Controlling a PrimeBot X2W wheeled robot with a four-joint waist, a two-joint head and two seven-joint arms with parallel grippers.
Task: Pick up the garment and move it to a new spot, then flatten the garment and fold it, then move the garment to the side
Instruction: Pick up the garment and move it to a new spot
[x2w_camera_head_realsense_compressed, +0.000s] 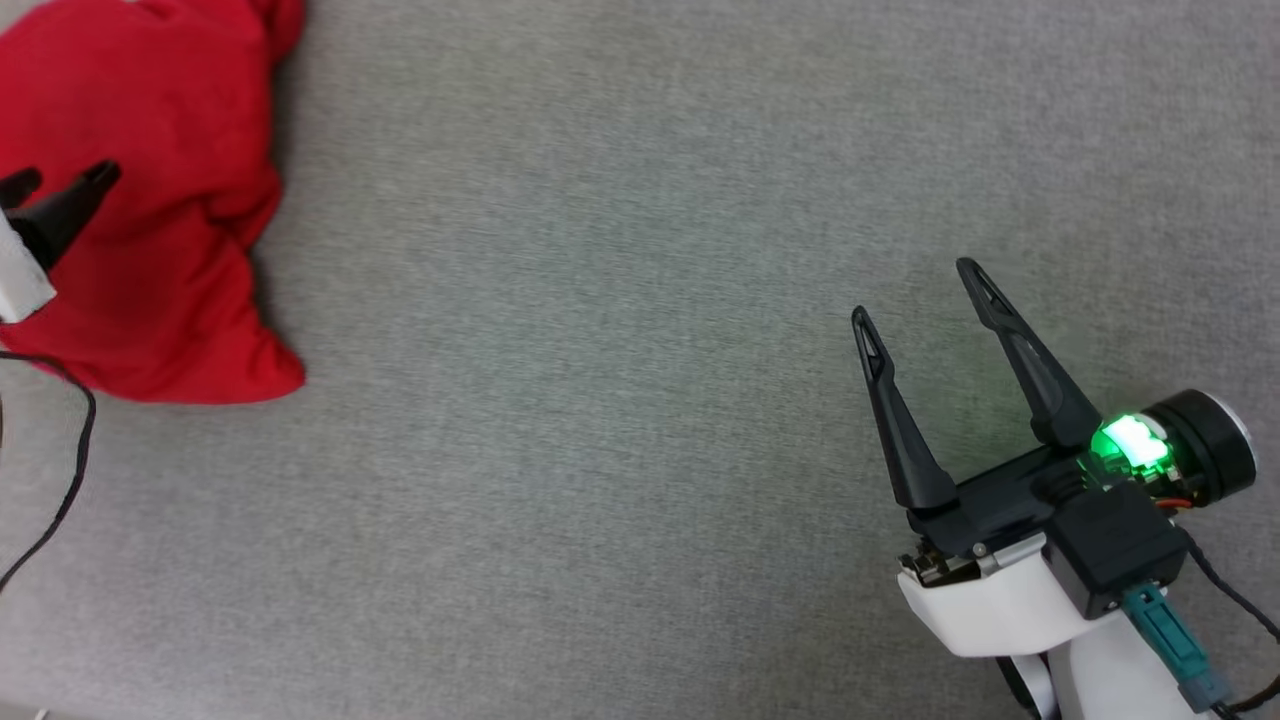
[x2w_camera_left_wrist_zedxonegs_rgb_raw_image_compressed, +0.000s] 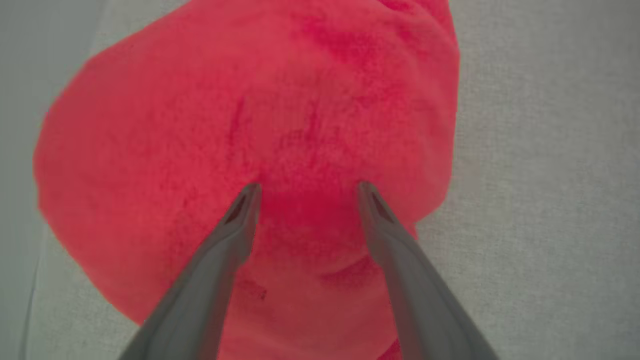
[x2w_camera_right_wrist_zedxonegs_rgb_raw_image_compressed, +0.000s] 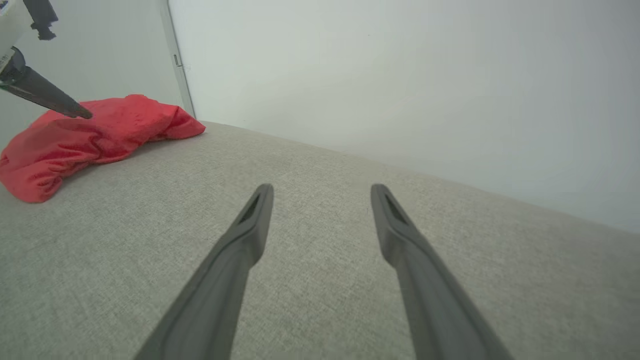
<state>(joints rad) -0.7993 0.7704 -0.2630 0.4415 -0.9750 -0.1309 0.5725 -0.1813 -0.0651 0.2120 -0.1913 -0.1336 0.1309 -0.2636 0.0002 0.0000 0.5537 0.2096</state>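
Red garment (x2w_camera_head_realsense_compressed: 170, 250), one; left pincer (x2w_camera_left_wrist_zedxonegs_rgb_raw_image_compressed: 308, 186), right pincer (x2w_camera_head_realsense_compressed: 914, 290)

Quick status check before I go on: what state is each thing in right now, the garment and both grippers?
garment: crumpled in a heap on the grey surface, not yet flattened or folded.
left gripper: open, fingertips still above the heap, not closed on it.
right gripper: open, empty, over bare surface well apart from the garment.
wrist light: lit green.

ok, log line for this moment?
stage: pre-grasp | garment: crumpled, far left | left gripper: open, above garment | right gripper: open, empty
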